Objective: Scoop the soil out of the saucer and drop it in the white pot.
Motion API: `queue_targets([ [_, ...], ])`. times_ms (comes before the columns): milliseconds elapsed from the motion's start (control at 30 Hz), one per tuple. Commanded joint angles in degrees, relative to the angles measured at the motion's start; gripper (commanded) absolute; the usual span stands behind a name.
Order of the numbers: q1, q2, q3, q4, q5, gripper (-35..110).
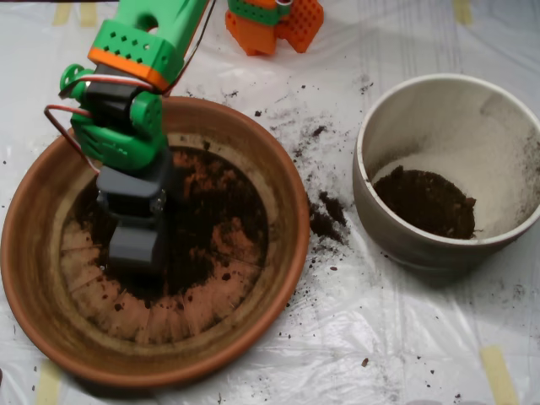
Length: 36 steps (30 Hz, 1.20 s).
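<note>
Scoop (133,249) low over soil (207,215) in saucer (278,181), shells partly open, underside hidden.

I am seeing the green arm (135,76) running off the top edge, its base out of frame. The scoop (133,245) is covering part of the soil (211,219) beneath it, so its mouth is staying hidden from me. The white pot (405,245) is being cropped at the right edge.
</note>
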Motion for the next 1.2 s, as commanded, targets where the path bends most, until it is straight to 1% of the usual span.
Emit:
queue_targets([
  [0,1.5,8.2,9.0,-3.7,-1.7,15],
  [100,1.6,11.9,14.9,-9.2,-2.4,12],
  [200,1.7,12.5,16.4,-11.8,-3.2,9],
  [333,1.8,14.3,19.2,-16.9,-4.0,0],
  [500,1.8,17.5,22.9,-22.9,-6.0,-1],
  [633,3.0,23.5,25.7,-31.6,-2.6,-1],
  [833,3.4,34.2,30.2,-37.4,3.4,-1],
  [967,0.0,46.0,37.2,-38.1,4.6,-1],
  [1167,-7.8,59.4,39.5,-30.8,5.1,-1],
])
